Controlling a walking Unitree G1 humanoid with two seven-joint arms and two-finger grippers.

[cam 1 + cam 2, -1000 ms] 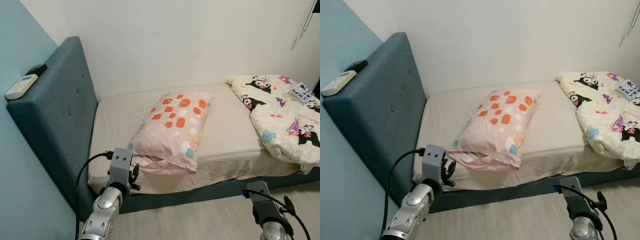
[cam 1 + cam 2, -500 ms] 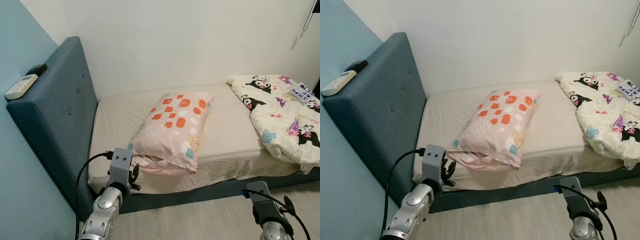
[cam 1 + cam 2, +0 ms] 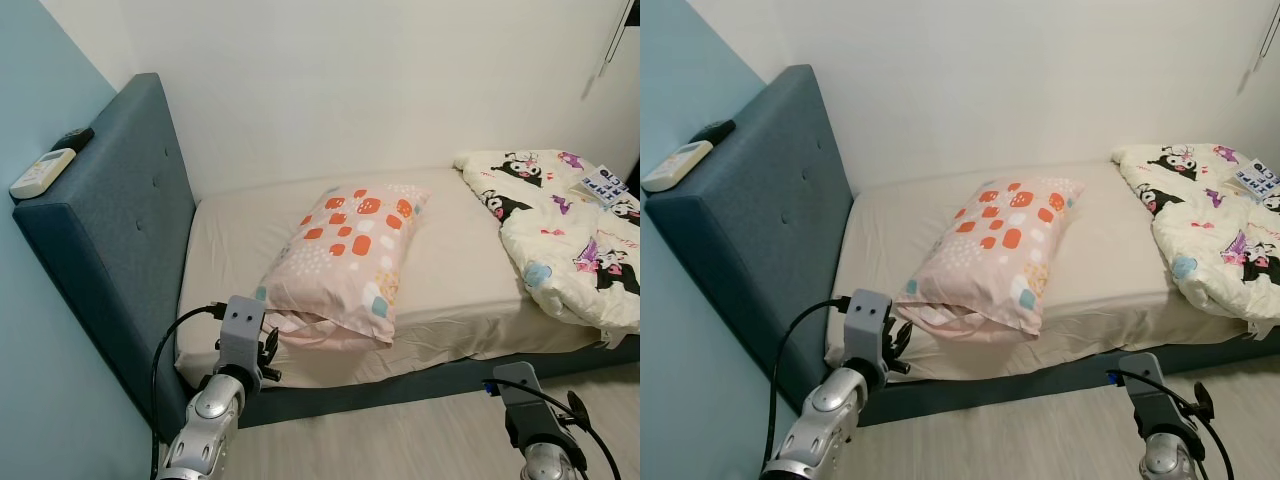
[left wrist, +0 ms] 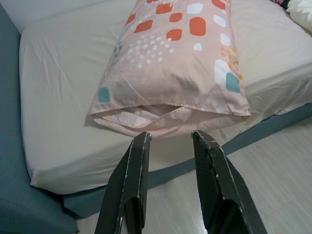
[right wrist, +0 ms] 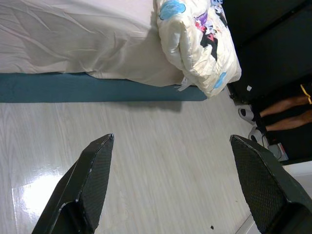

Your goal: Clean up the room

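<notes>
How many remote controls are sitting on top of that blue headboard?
2. A white remote lies near the front end of the headboard, and a black remote lies just behind it, nearer the wall. None seems hidden.

Soft matt cloth pillow (image 3: 345,262) and quilt (image 3: 565,230), fabric-covered headboard (image 3: 110,235), glossy wood-look floor (image 5: 146,161).

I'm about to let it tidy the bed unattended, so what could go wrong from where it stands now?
1. The pink pillow with orange patches lies at the mattress edge; a push from the left gripper, open just short of it, might tip it onto the floor.
2. The cream cartoon-print duvet overhangs the bed side and could slide off.
3. A person's legs stand near the right gripper.
</notes>
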